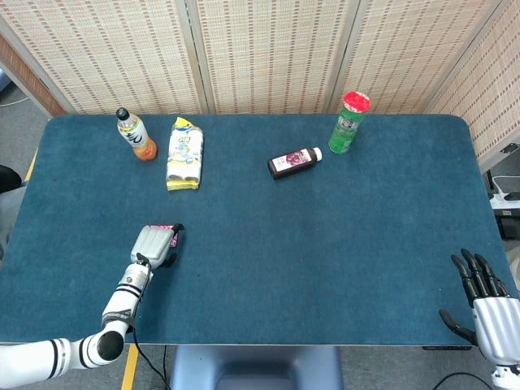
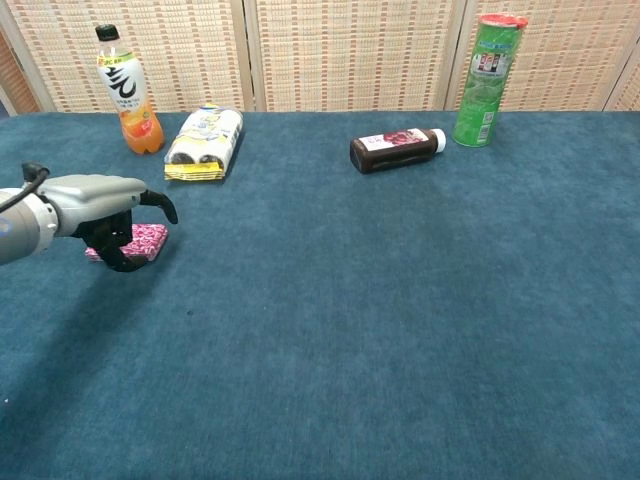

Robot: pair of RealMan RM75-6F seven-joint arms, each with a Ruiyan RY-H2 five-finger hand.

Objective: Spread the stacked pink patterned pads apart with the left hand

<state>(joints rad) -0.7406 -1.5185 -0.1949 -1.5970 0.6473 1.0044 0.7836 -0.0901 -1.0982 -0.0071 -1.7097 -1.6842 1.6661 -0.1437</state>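
My left hand [image 2: 105,205] hovers over the pink patterned pads [image 2: 146,240], fingers curled apart around them, contact unclear, while the stack lies flat, long axis crosswise, well nearer me than the yellow packet [image 1: 184,154].

Two bottles (orange drink [image 2: 122,88], dark one [image 2: 397,149]), one green can [image 2: 484,78], one yellow snack pack [image 2: 203,141], and maybe just one pink pad stack [image 2: 143,240].

a staged test room: a blue felt table [image 1: 325,244], woven screens [image 1: 268,49] at the far side, cables [image 1: 508,199] on grey floor at right.
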